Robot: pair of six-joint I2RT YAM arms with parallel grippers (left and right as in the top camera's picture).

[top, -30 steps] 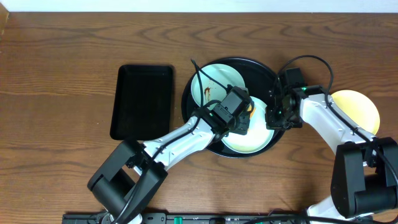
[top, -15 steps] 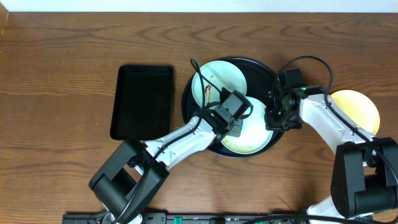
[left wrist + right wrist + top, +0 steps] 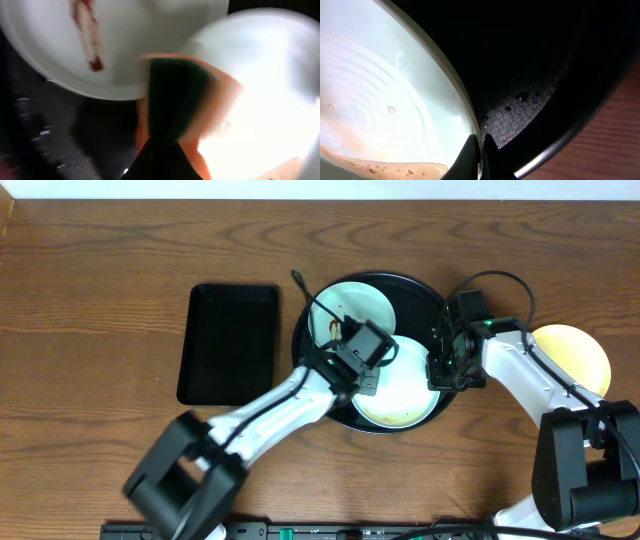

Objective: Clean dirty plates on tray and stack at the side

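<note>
Jaws of the left gripper (image 3: 161, 159) are clamped on an orange sponge (image 3: 175, 95) with a dark green face, hanging over the spot where the two mint plates meet. Across from it the right gripper (image 3: 482, 145) is pinched tight on the right rim of the near plate (image 3: 385, 100). That plate lies wet in the round black tray (image 3: 428, 292), on the side toward the table's front edge. Behind it in the same tray, the far plate (image 3: 358, 302) carries a red-brown smear. Outside the tray, the yellow plate (image 3: 575, 352) sits on the table (image 3: 100, 260) near its right edge, and a rectangular tray (image 3: 230, 340) lies to the left
</note>
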